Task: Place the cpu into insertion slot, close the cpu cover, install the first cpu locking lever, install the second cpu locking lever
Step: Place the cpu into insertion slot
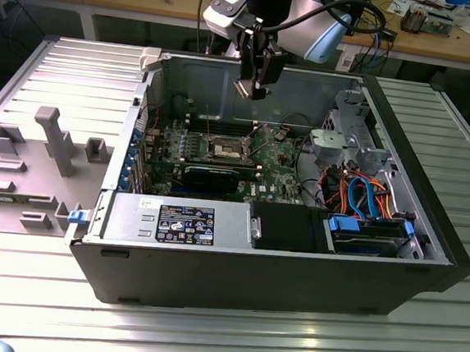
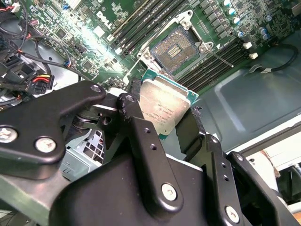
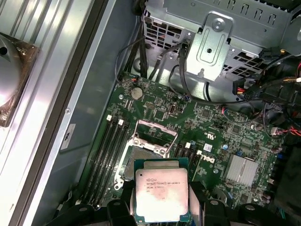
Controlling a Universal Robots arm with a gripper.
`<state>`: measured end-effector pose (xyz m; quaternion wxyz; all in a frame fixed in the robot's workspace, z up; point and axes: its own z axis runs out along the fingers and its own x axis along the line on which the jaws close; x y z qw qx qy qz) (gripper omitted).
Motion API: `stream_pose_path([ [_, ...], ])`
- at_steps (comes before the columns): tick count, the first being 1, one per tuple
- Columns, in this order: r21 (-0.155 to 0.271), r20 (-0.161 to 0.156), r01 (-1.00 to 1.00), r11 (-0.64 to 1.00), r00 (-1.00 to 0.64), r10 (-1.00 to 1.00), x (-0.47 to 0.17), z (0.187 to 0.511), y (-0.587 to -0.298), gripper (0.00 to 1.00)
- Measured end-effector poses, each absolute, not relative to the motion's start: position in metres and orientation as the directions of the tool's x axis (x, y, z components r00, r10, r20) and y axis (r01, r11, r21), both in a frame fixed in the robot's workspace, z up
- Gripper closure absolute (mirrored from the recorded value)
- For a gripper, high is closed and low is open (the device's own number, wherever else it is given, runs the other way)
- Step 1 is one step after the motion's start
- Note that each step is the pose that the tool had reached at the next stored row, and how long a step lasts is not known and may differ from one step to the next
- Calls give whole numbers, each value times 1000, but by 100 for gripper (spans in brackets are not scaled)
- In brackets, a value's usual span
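While the cpu (image 1: 244,89) hangs in the gripper (image 1: 250,92) above the open case (image 1: 427,242), you have no step of the task finished yet (that is my reading). In the exterior view the cpu sits high over the board (image 1: 278,159), well apart from the slot (image 1: 225,149) below it.

In the second wrist view you see the fingers (image 2: 136,127) closed against two opposite edges of the cpu (image 2: 162,109), gripping it firmly. The slot (image 2: 176,48) lies bare beyond it, its dark centre showing and nothing seated in it.

In the first wrist view the cpu (image 3: 161,190) is a flat square with a dull silver top carrying fine print and a green edge around it. It looks clean and undamaged. The cover (image 3: 155,134) stands raised off the slot (image 3: 141,154), so you have placing, closing and both levers left to do. How the levers lie I cannot tell.
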<state>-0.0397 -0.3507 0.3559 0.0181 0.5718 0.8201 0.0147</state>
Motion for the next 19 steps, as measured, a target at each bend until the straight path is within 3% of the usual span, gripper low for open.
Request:
stream_pose_path([
  [19,45,-13,950,310,-310,951,-40,356,-351,45],
])
